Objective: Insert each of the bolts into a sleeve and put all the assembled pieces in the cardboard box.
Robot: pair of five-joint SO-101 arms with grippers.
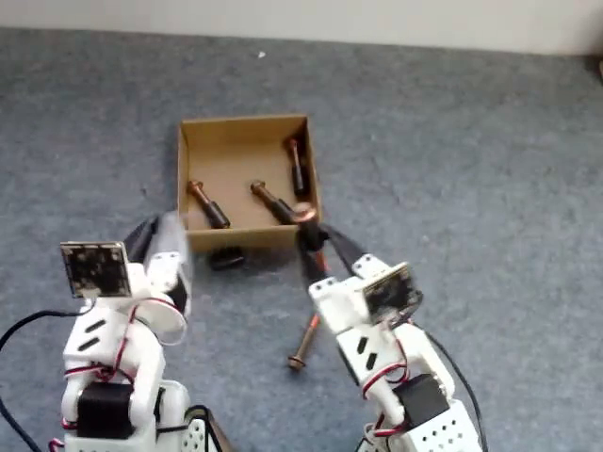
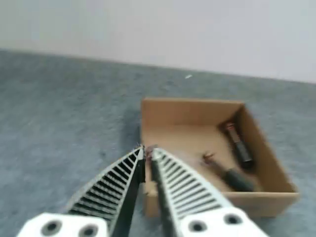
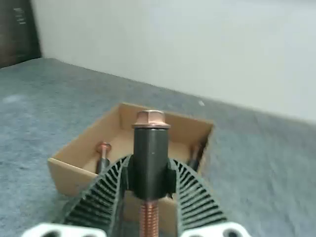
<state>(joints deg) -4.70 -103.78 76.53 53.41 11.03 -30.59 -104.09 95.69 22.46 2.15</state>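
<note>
Nearest the arms, on the table (image 1: 490, 188) between the two bases: a loose bolt (image 1: 303, 344), slanting with head toward the near edge and shank pointing off toward the cardboard box (image 1: 243, 121). Closer to the right arm than the left. Farther out, a loose sleeve (image 1: 226, 256), lying flat just outside the near wall of the box, touching it or nearly so; hard to tell which. Just beside that sleeve, left gripper (image 2: 148, 152): fingers nearly closed, still slightly apart at the tips, nothing between them, aimed at the box's near left corner.

On the other side, right gripper (image 3: 149, 170): clamped on an assembled piece (image 3: 149, 148), its sleeve pinched at mid-length, copper head (image 3: 150, 118) leading out past the fingertips, threaded shank trailing back toward the wrist. Long axis in line with the fingers, pointing straight at the box. From above, head sitting at the box's near right corner, about over the rim; no telling whether above the wall or touching it.

Inside the box, three finished pieces: a left piece (image 1: 207, 204) by the left wall, a middle piece (image 1: 273, 202) slanting toward the near right corner, a back piece (image 1: 297, 165) along the right wall, farthest off.

Judging by this: delivery of a fourth piece in hand, with one bolt and one sleeve not yet paired. With the box dead ahead of the assembled piece, likely only a short push forward over the near wall before letting go; release too early, and probably a drop onto the rim or outside.
</note>
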